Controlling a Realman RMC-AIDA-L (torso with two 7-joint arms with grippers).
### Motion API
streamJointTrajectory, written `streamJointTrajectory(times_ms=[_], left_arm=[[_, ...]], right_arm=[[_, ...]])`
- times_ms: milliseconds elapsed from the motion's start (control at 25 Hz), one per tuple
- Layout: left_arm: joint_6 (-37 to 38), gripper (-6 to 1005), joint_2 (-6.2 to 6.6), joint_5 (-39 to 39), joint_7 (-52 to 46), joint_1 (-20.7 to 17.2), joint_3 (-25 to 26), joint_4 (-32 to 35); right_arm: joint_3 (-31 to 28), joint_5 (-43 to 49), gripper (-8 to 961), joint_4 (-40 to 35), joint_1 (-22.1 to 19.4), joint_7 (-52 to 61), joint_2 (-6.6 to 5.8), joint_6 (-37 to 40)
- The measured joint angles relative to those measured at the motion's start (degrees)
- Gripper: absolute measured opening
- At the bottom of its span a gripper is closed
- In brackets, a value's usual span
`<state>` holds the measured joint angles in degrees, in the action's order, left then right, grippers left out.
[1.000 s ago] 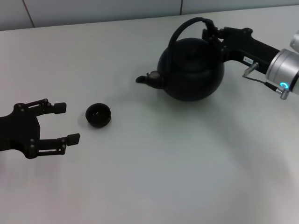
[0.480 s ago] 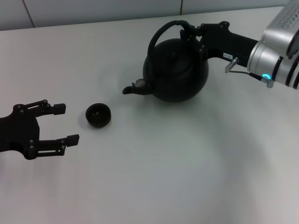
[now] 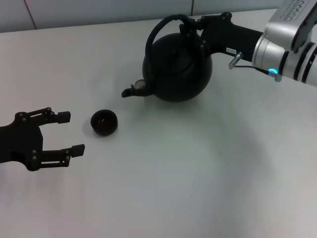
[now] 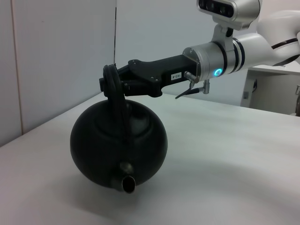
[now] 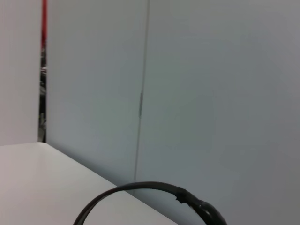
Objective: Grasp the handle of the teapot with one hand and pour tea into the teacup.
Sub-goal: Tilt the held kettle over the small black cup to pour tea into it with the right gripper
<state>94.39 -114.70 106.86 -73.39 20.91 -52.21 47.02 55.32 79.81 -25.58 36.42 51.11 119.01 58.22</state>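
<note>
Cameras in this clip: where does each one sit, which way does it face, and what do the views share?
Head view: up on the robot, looking forward and down at the table; it shows the open left gripper near the teacup and the right gripper shut on the handle of the teapot.
Left wrist view: low, facing across the table at the teapot's spout; its own gripper does not show.
Right wrist view: faces the wall; only the handle's arch shows.
Shared: the teapot handle appears in all three.

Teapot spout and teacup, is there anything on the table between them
No. In the head view the stretch of table between the teapot spout and the teacup is bare. The right gripper holds the handle.
</note>
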Motion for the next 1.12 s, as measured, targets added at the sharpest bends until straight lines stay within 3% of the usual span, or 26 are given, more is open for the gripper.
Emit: streamJointTrajectory(times_ms=[1120], left_arm=[[-0.71,861,0.17,0.19,-0.26,0.01,0.0,0.37]], right_arm=[[6.15,-0.01,123,-2.51,2.91,-0.13,0.1,-0.44]])
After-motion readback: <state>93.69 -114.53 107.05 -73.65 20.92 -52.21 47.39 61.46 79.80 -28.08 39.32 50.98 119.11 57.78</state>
